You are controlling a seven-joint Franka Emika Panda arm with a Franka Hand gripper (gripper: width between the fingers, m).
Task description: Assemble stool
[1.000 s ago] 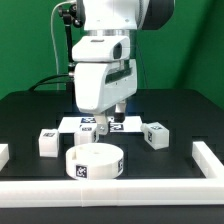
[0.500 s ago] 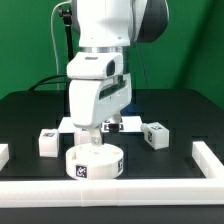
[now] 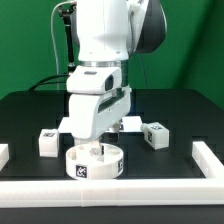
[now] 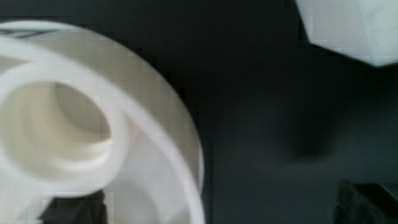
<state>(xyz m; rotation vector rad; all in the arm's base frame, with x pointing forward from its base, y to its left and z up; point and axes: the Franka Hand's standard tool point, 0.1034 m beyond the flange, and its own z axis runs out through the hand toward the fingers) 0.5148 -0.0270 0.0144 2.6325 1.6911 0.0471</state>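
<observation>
The white round seat disc [image 3: 95,165] of the stool lies near the front of the black table, a tag on its front wall. My gripper [image 3: 96,148] is low over it, with its fingertips at the seat's rim. In the wrist view the seat's rim [image 4: 151,130] fills about the left half of the picture. My gripper [image 4: 217,205] is open, one dark finger [image 4: 71,210] inside the rim and the other [image 4: 365,200] outside it. One white blocky leg [image 3: 47,141] lies at the exterior view's left, another [image 3: 156,135] at its right. A leg [image 4: 352,25] also shows in the wrist view.
The marker board [image 3: 128,124] lies behind the arm, mostly hidden by it. A long white border rail [image 3: 110,190] runs along the table's front, with side pieces at the exterior view's right [image 3: 208,158] and left [image 3: 3,153].
The arm has moved mostly straight down onto the seat disc. The seat and legs have not moved.
</observation>
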